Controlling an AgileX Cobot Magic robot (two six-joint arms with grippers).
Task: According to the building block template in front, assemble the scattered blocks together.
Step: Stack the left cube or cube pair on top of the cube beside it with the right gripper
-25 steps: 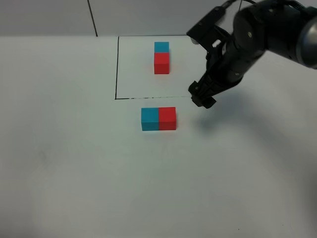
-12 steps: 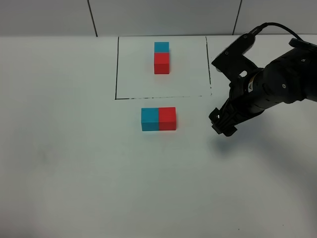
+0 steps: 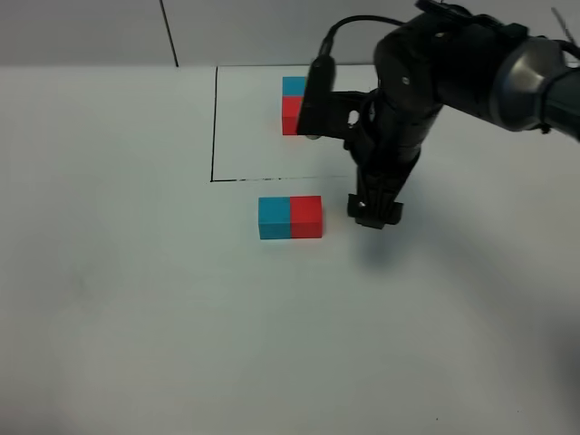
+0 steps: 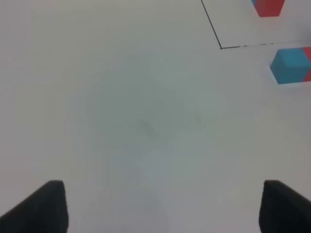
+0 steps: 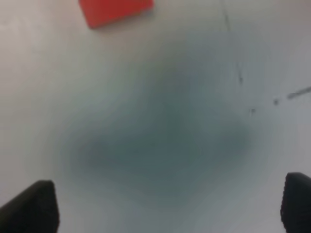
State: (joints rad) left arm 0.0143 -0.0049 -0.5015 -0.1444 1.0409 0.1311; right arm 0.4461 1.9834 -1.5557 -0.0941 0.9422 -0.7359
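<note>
the blue block (image 3: pixel 275 217) and red block (image 3: pixel 306 217) lay touching side by side on the tabletop (image 3: pixel 136 317), just outside the frame (image 3: pixel 214 127), joined like the template (image 3: pixel 290 118) pair but turned crosswise to it. the right jaws hung wide and empty just beside the red block, seemingly placed to nudge it round; the left jaws, wide and empty too, stood well apart.

Taking the loose pair of blocks (image 3: pixel 290 217), touching side by side on the table (image 3: pixel 136 317), as marker: the drawn frame (image 3: pixel 214 127) ends just behind it, the template pair (image 3: pixel 292 109) sits farther behind, seemingly one block behind the other, and the right gripper (image 3: pixel 374 216) hangs just right of it, apart.
</note>
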